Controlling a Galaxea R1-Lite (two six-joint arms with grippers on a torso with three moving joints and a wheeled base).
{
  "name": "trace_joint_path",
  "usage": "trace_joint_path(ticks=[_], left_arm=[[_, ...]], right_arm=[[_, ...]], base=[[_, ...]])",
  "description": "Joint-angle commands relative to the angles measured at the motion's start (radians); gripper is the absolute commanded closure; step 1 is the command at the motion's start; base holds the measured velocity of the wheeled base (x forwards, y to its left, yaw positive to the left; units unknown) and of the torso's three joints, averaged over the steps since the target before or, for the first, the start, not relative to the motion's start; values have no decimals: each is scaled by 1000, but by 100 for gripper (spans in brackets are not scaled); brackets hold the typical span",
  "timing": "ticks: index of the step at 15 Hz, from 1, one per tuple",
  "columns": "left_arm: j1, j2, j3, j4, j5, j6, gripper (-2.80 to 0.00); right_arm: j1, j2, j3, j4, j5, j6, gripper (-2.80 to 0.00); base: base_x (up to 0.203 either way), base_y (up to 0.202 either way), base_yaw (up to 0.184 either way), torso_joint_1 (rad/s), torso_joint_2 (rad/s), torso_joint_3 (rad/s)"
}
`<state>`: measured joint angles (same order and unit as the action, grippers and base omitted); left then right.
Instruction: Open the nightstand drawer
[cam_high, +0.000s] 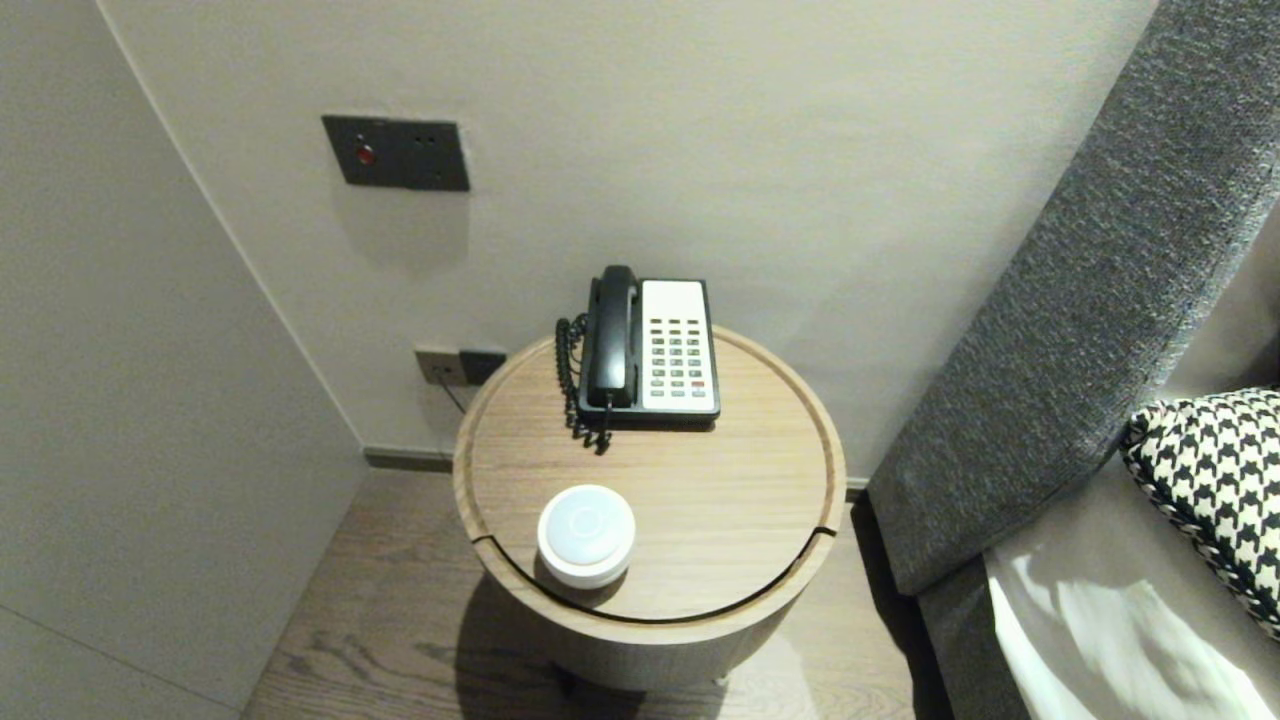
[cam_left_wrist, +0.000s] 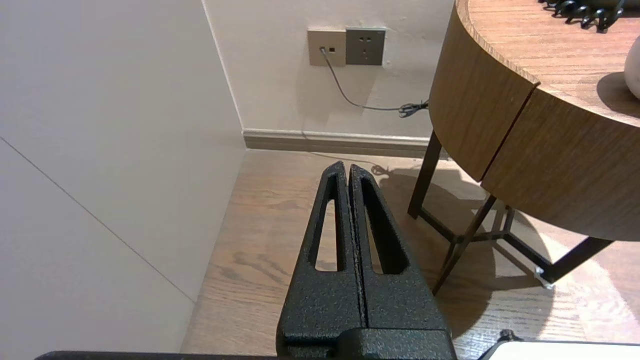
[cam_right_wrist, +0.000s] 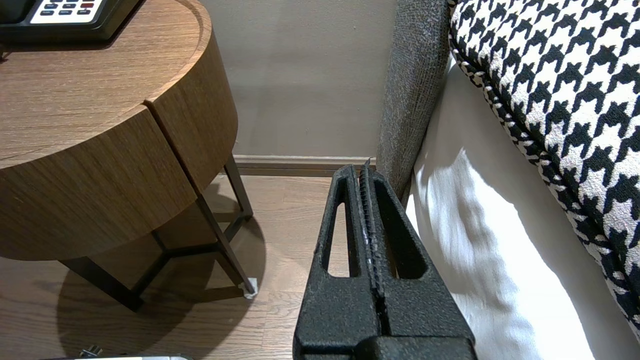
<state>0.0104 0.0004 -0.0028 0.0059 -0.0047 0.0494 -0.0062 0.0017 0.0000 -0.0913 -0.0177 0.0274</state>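
Observation:
A round wooden side table (cam_high: 760, 520) stands against the wall. On its far side sits a black and white desk telephone (cam_high: 650, 348) with the handset on its cradle. A white round puck-shaped device (cam_high: 586, 534) rests near the table's front left rim. My left gripper (cam_left_wrist: 348, 167) is shut and empty, low over the wooden floor to the left of the table. My right gripper (cam_right_wrist: 361, 170) is shut and empty, low between the table (cam_right_wrist: 100, 150) and the bed. Neither arm shows in the head view.
A grey upholstered headboard (cam_high: 1090, 280) and a bed with a white sheet (cam_right_wrist: 500, 240) and a houndstooth pillow (cam_high: 1215, 480) stand on the right. Wall sockets (cam_left_wrist: 346, 46) with a cable sit low on the wall. A switch panel (cam_high: 396, 152) is higher up. A wall closes the left side.

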Motion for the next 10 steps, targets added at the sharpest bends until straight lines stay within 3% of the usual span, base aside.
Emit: trace_joint_path(ticks=[1,10], left_arm=[[0,-2,0,0,0,1,0],[0,-2,0,1,-1,2,0]], right_arm=[[0,0,40,-1,-1,0,0],[0,-2,40,-1,1,0,0]], base=[[0,0,0,0,0,0],[0,0,0,0,0,0]])
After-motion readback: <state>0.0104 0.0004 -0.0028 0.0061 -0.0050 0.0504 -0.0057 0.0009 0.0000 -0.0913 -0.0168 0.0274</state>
